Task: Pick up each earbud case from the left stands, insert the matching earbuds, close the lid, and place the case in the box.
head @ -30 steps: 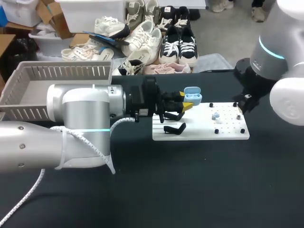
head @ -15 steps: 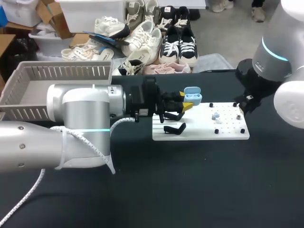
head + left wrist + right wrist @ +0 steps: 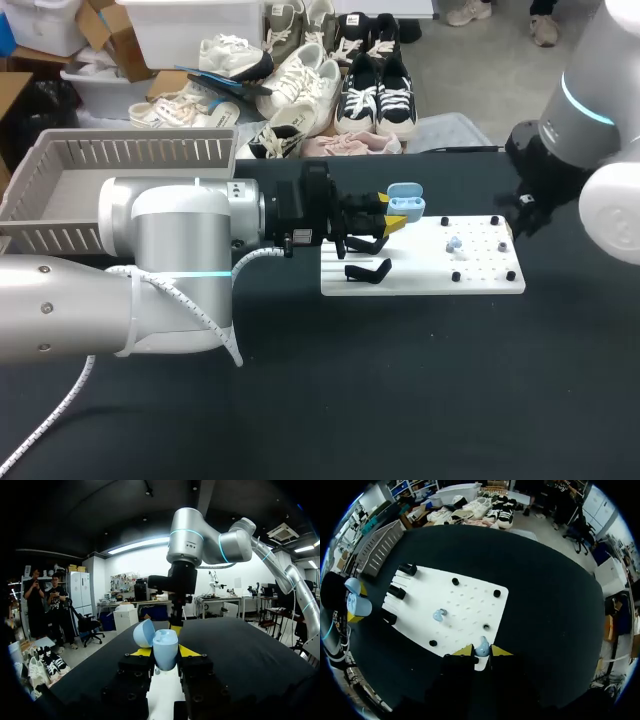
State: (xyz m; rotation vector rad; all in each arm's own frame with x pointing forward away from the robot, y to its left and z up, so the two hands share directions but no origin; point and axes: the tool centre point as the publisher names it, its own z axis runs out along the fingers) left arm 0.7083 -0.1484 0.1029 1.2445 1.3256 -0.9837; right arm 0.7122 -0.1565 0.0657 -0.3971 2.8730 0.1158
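Head view: the black table (image 3: pixel 400 380) carries everything, and your two arms come in from its sides.
Left arm (image 3: pixel 180 255): it lies across the left half of the table and points at the board.
Box (image 3: pixel 120 152): the grey slatted box stands at the far left edge, well apart from the board. No case shows in the part of it that you can see.
White board (image 3: pixel 420 280): it lies flat in the middle, between the two grippers.
Stands (image 3: pixel 367 270): the black stands are on the left end of the board. Those you can see carry no case.
Left gripper (image 3: pixel 392 213): its jaws are narrow and clamp the case from two sides, above the left end of the board.
Case (image 3: pixel 165 647): light blue and upright between the yellow tips. Its lid (image 3: pixel 144 632) is swung open.
Right gripper (image 3: pixel 481 651): it hangs over the right edge of the board, with its jaws almost together on the held earbud (image 3: pixel 482 645).
Loose earbud (image 3: pixel 439 614): it rests on the board among the black pegs, apart from both grippers.
Progress: I judge you are in the early middle of the task. The case is picked up and open, and one earbud is gripped. Left to do: put in both earbuds, close the lid and bring the case to the box.
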